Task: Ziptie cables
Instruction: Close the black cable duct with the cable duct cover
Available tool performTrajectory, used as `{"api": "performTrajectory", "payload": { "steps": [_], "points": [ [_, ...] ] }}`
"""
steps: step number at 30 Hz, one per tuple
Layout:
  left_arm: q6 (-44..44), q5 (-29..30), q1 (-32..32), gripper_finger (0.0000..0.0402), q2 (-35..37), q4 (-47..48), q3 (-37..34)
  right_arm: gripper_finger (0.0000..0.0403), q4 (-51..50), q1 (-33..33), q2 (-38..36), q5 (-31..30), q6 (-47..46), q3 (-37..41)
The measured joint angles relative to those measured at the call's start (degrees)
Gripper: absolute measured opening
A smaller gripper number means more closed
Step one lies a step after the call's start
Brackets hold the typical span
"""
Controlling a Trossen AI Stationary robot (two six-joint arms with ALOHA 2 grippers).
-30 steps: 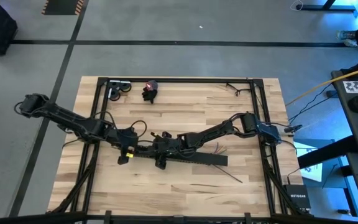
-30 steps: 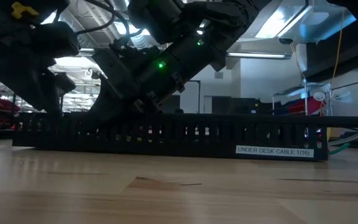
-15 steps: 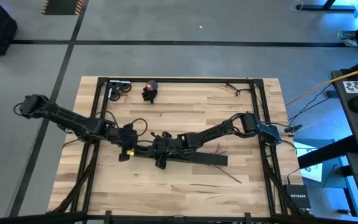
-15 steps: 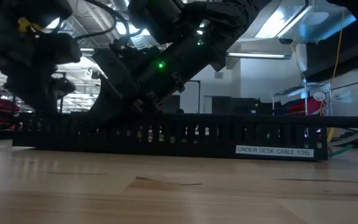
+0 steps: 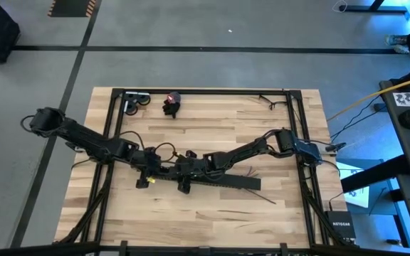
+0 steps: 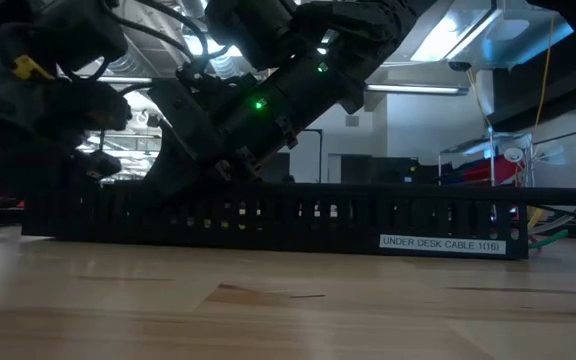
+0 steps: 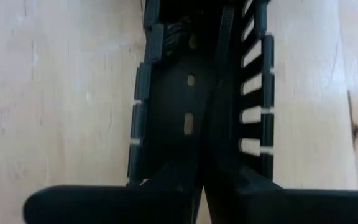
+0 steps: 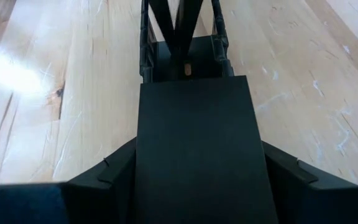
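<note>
A pale wooden bench [image 5: 212, 213] is seen from above, with a long black slotted plastic bar [image 5: 212, 181] lying across its middle. Both dark arms meet over the bar's left half. The left claw [image 5: 150, 173] is closed at the bar's left end; in its wrist view a thin dark ribbed strip [image 7: 219, 81] runs along the inside of the bar toward the fingers, though whether it is pinched cannot be told. The right claw [image 5: 184, 173] sits over the bar just beside the left one, its fingers spread wide around the bar's walls.

The cables, a loose bundle of thin coloured wires [image 5: 250, 171], lie near the bar's right part, just behind it. Their long axis appears to run roughly along the bar, with the loose ends fanning rightward. No tie is seen closed around them, so the task is judged to be at an early stage.
</note>
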State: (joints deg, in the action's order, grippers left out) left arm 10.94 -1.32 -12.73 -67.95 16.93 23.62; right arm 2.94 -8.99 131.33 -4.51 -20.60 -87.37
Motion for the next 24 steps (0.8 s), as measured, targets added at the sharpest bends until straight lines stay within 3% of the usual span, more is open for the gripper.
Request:
{"api": "performTrajectory", "payload": {
  "steps": [11,15,24],
  "points": [
    [0.6,-0.8,0.0,0.0129,0.1,-0.7,0.0,0.0237,0.0,0.0,0.0,0.0,0.0,0.0],
    [0.8,-1.6,0.0,0.0167,2.1,3.3,1.5,0.0237,0.0,0.0,0.0,0.5,0.1,0.0],
    [2.7,-2.2,0.2,0.0195,4.9,4.9,1.8,0.0237,0.0,0.0,0.0,0.8,0.1,0.0]
  ]
}}
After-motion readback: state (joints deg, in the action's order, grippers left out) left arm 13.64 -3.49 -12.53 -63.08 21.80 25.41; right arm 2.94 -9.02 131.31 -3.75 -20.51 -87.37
